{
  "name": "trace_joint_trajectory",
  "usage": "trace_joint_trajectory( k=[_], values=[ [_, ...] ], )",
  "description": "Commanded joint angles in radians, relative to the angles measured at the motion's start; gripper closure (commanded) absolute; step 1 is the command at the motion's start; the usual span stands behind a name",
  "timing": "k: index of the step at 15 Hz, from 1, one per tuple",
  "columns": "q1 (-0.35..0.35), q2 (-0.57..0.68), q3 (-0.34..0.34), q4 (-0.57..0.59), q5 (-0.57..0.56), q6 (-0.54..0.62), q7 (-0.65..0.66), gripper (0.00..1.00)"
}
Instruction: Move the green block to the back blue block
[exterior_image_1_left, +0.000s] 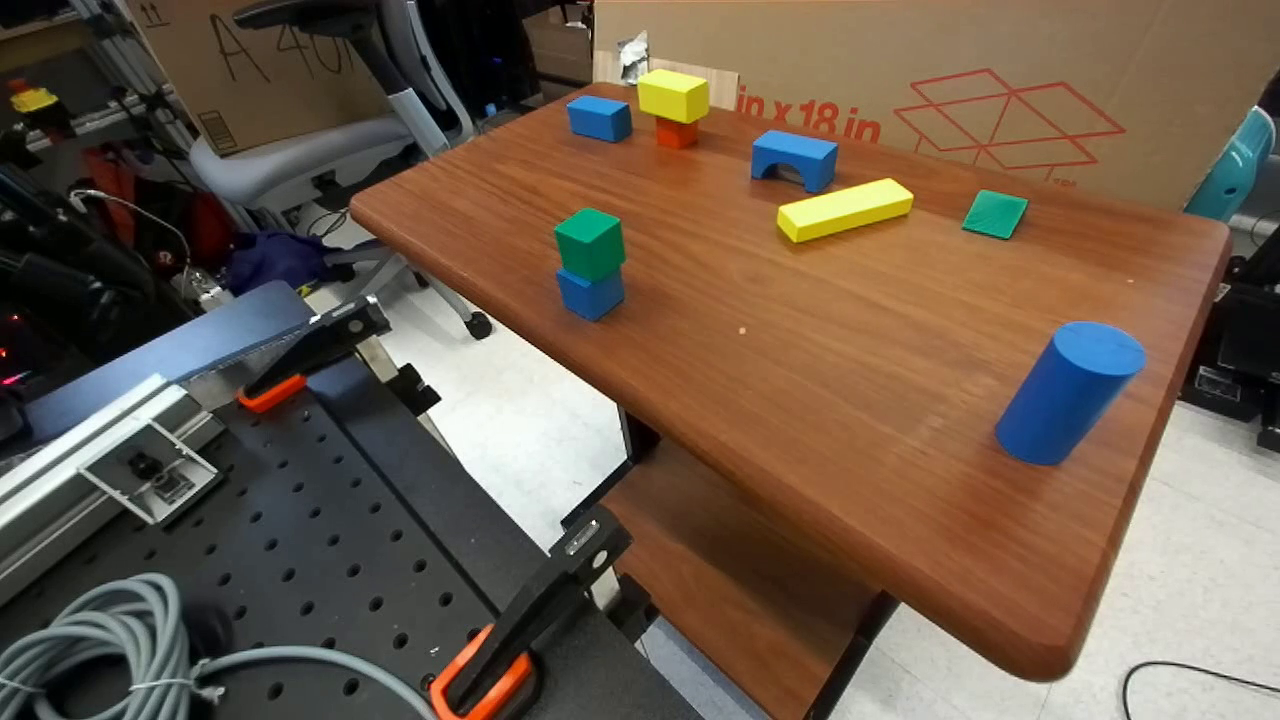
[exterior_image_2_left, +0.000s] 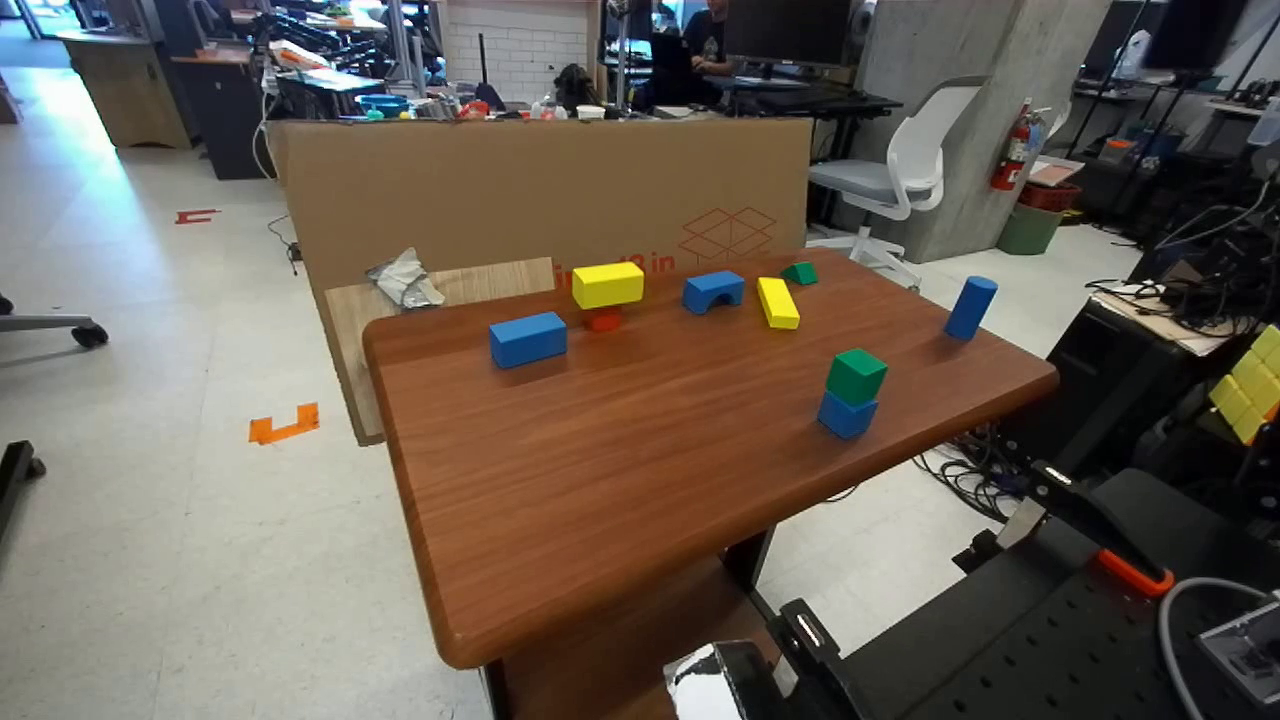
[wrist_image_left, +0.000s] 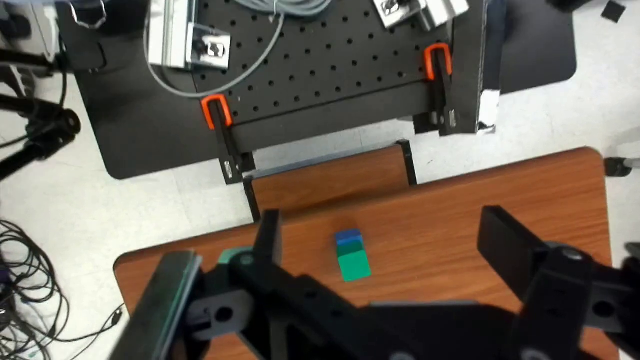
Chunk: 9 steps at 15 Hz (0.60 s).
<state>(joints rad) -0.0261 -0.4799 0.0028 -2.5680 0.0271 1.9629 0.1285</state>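
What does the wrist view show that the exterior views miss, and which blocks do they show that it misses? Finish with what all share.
Only the wrist view: the gripper, its jaws open.

Clear only in both exterior views: the low blue block, yellow bar, arch, cylinder, wedge, and yellow block on the red block.

All share: the green block on the small blue cube, the table and two clamps.

Yellow bar (exterior_image_1_left: 846, 210), blue cylinder (exterior_image_1_left: 1070, 393), brown table (exterior_image_1_left: 800, 400)

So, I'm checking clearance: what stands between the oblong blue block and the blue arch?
A yellow block atop an orange-red block, as both exterior views show.
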Motion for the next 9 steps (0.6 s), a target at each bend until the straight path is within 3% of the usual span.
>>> trace_joint_trajectory(
  k=[1,4,9],
  values=[
    [-0.012,0.166,-0.003,0.025,-0.021,0.19,-0.016,0.0],
    [-0.004,0.265,-0.004,0.026,-0.029,0.295,-0.041,0.0],
    [-0.002,0.391,-0.006,0.058,-0.08,0.35,-0.104,0.0]
  ],
)
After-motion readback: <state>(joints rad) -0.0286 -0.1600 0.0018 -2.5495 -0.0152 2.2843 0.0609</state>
